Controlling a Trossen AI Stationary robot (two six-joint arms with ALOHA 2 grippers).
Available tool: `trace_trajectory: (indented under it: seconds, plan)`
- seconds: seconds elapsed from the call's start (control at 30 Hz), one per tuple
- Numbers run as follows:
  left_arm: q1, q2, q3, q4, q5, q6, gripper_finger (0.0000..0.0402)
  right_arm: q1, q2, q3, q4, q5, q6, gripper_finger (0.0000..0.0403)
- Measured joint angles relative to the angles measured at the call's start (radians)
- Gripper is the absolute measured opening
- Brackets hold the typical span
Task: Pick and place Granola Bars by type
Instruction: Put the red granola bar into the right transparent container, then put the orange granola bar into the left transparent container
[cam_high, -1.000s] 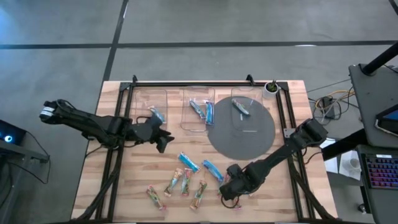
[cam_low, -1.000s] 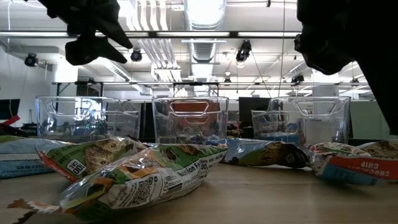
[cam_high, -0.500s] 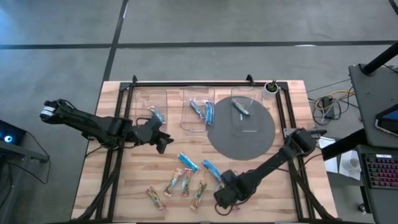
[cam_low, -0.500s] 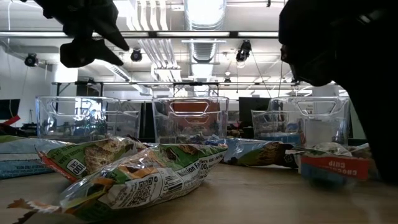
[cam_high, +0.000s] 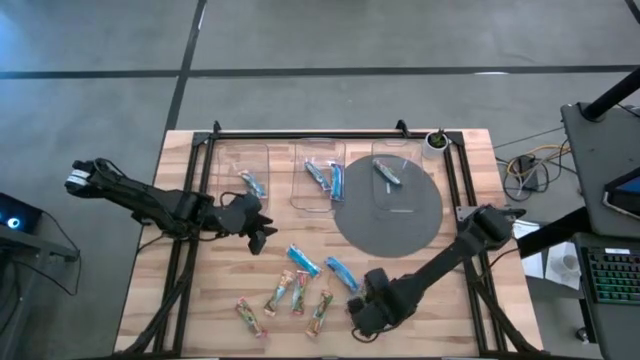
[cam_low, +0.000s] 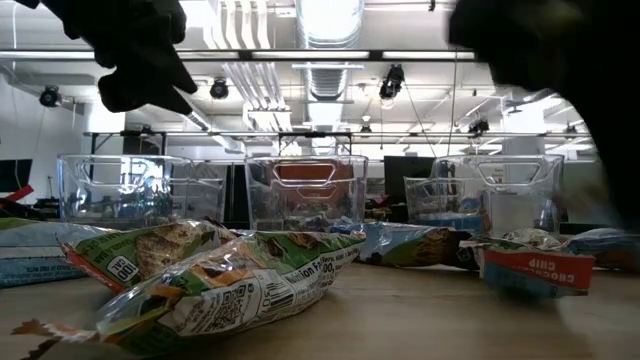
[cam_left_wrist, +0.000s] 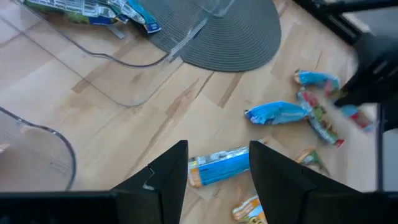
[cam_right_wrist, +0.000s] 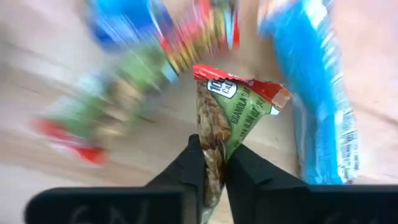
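Several Granola Bars lie flat on the near half of the wooden table: blue ones (cam_high: 302, 261) (cam_high: 341, 273) and tan/green ones (cam_high: 279, 293) (cam_high: 320, 311) (cam_high: 247, 317). My right gripper (cam_right_wrist: 214, 163) points down near the table's near edge (cam_high: 362, 318), shut on a tan/green bar (cam_right_wrist: 233, 102) with a red end. My left gripper (cam_left_wrist: 217, 152) hovers open left of centre (cam_high: 262, 232), above bare table. My right gripper pinches the tan/green bar between its two fingers (cam_right_wrist: 186, 168), on the stretch of wrapper (cam_right_wrist: 214, 134) back from the red end. The fingers come from above, pointing down. The red end (cam_right_wrist: 239, 87) sticks out past the fingertips. Whether the bar is clear of the table I cannot tell.
Three clear bins (cam_high: 240, 170) (cam_high: 320, 178) (cam_high: 395, 180) stand along the far side, each with bars inside. The right one sits on a dark round mat (cam_high: 385, 215). A black frame rail (cam_high: 330, 134) edges the far side, with a small cup (cam_high: 435, 142) at its right end.
My right gripper has barely moved. In the low view the bar at the right has slid sideways along the table. The other bars lie as before.
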Motion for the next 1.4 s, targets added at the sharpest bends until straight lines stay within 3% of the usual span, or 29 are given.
trace_trajectory:
  seconds: [0.13,0.27,0.43,0.57,0.73,0.9,1.13,1.4]
  plan:
    - [0.0,0.0,-0.013,0.001,0.0,0.052,0.0154,-0.009,-0.123,-0.003,-0.071,0.213,0.113,0.0019]
    - [0.001,0.0,-0.035,0.0,-0.005,0.056,0.0154,-0.062,-0.261,-0.003,-0.265,0.366,0.134,0.0026]
    - [0.002,-0.001,-0.053,-0.002,-0.019,0.029,0.0154,-0.232,-0.419,-0.014,-0.535,0.448,-0.016,0.0027]
    - [0.002,-0.001,-0.053,0.0,-0.019,-0.018,0.0154,-0.45,-0.536,-0.046,-0.572,0.486,-0.268,0.0028]
    - [0.002,-0.001,-0.053,0.001,-0.045,-0.095,0.0154,-0.734,-0.598,-0.126,-0.488,0.476,-0.647,0.0029]
    - [0.002,-0.001,-0.053,0.003,-0.118,-0.193,0.0154,-0.945,-0.583,-0.233,-0.323,0.359,-0.94,0.0029]
    - [0.002,-0.001,-0.053,0.036,-0.124,-0.281,0.0154,-1.066,-0.574,-0.365,-0.188,0.288,-1.124,0.0053]
    - [0.002,-0.001,-0.053,0.062,-0.124,-0.309,0.0154,-1.066,-0.605,-0.487,0.043,0.139,-1.198,0.0165]
